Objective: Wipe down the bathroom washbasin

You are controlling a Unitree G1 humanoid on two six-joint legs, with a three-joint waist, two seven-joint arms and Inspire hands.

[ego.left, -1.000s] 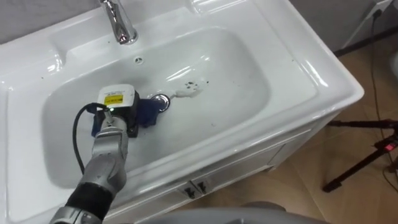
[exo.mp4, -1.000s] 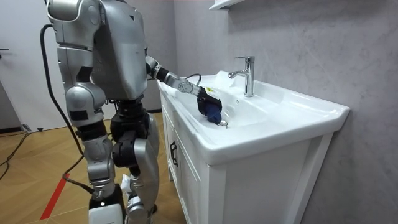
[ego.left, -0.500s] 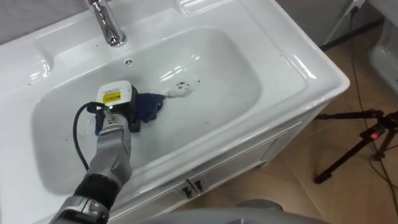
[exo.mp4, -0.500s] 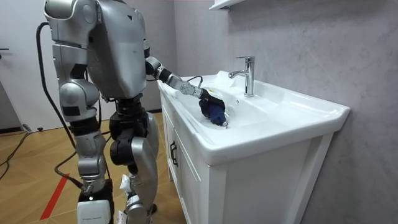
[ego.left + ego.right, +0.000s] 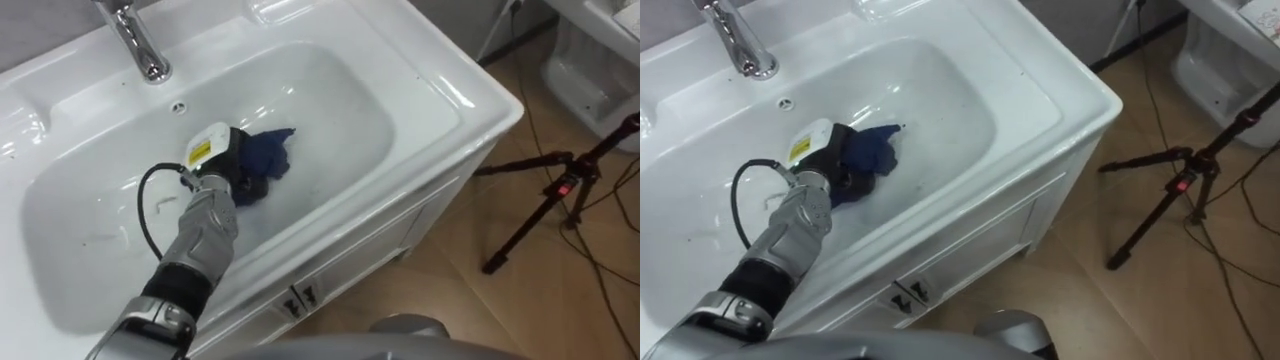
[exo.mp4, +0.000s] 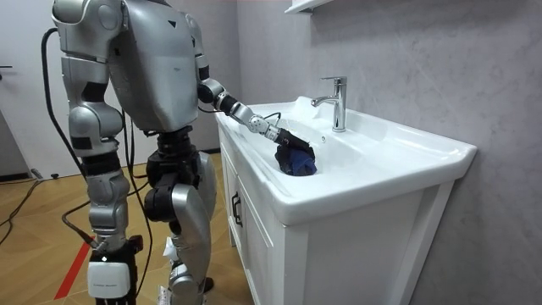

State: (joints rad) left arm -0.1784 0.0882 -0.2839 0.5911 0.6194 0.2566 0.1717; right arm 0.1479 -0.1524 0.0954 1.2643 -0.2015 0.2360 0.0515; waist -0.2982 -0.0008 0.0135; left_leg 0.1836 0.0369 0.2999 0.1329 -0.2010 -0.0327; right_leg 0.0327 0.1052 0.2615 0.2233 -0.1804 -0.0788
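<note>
Presses soft, limp cloth (image 5: 275, 155) mid-frame in basin (image 5: 335, 95) w/ left hand (image 5: 226, 166), grip can't tell; prob. best held by bunched middle.

1. You're looking at a bathroom corner — a white basin (image 5: 448, 96) with a chrome tap (image 5: 135, 45) on a white cabinet (image 6: 356, 246).
2. A tripod (image 5: 562, 186) on the wood floor (image 5: 480, 320) hints at a test room.

Basin (image 5: 350, 105): white, glossy, a rounded rectangular bowl sunk in a flat-rimmed top.
Cloth (image 5: 268, 155): dark blue, crumpled into a bunch, lying on the basin's floor near the middle.
</note>
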